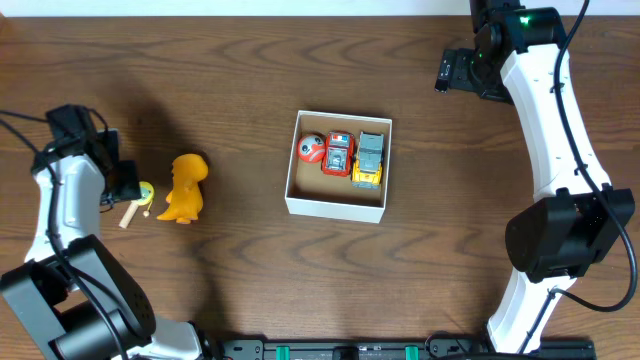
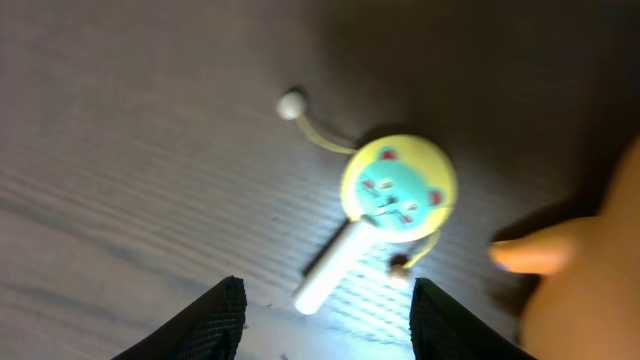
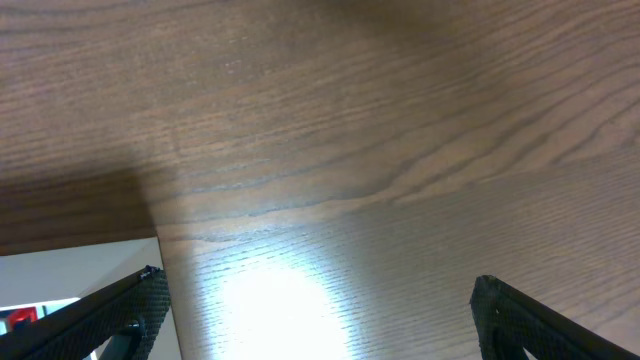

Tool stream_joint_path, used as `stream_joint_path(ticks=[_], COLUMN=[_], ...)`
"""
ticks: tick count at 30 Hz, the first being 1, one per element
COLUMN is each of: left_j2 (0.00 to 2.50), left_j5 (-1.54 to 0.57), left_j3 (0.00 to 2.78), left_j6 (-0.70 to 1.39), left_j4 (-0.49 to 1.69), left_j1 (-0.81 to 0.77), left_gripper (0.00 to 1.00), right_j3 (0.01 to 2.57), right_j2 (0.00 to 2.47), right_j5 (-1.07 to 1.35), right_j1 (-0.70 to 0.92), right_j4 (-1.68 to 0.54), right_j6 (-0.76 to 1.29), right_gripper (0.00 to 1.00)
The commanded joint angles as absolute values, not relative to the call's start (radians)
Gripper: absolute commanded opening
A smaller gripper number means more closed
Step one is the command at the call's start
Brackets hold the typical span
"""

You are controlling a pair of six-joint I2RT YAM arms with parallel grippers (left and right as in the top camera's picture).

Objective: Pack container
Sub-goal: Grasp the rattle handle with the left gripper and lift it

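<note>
three toys sit inside the small square lidless cardboard container with white walls and a brown inside (image 1: pixel 337 208), which stands near the middle of the dark wooden desk (image 1: pixel 250 60). along its far wall i see a red ball-shaped toy with a pale face (image 1: pixel 311 148) at the left, a red toy car (image 1: pixel 338 154) in the middle and a grey and yellow toy car (image 1: pixel 369 159) at the right, packed close side by side. brown floor shows in the near half of the box.

on my left side, well apart from the container, an orange plastic dinosaur-like figure (image 1: pixel 184 187) lies on the desk. just beside it, further left, lies a small rattle drum with a round yellow head, a teal bear face and a white stick handle (image 2: pixel 398 190). a white bead on a thin yellow cord (image 2: pixel 291 104) trails from the head.

the left claw (image 2: pixel 325 318) hovers over the rattle. in the blurred left wrist view its black fingers (image 2: pixel 228 318) stand apart on either side of the handle's end, neither touching it, so it grips nothing.

the right claw (image 3: pixel 320 330) hangs beyond the container's far right corner, its jaws spread wide over bare wood with nothing between them. a strip of the container's white wall shows at the lower left of the right wrist view.
</note>
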State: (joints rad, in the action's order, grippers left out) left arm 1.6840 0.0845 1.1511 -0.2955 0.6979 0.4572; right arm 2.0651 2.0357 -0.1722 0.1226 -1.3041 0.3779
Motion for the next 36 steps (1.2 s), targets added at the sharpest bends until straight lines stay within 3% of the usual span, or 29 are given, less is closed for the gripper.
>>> stream_joint_path(ticks=[1, 21, 28, 36], left_j2=[1.734, 1.909, 1.938, 1.941], left_j5=[0.098, 0.027, -0.022, -0.023], left_j3=[1.138, 1.134, 1.134, 1.134], left_j6=[-0.322, -0.321, -0.321, -0.321], left_j4=[0.697, 0.671, 0.672, 0.679], left_j1=[0.494, 0.518, 0.518, 0.518], left_gripper=[0.55, 0.53, 0.34, 0.22], right_j3=[2.060, 2.060, 2.060, 2.060], right_j2=[2.045, 2.045, 2.045, 2.045], right_j5=[-0.176, -0.176, -0.176, -0.176], right_j1=[0.125, 0.125, 0.125, 0.125], right_j4=[-1.305, -1.301, -1.301, -1.301], right_j6=[0.365, 0.365, 0.365, 0.365], right_gripper=[0.99, 0.99, 0.99, 0.99])
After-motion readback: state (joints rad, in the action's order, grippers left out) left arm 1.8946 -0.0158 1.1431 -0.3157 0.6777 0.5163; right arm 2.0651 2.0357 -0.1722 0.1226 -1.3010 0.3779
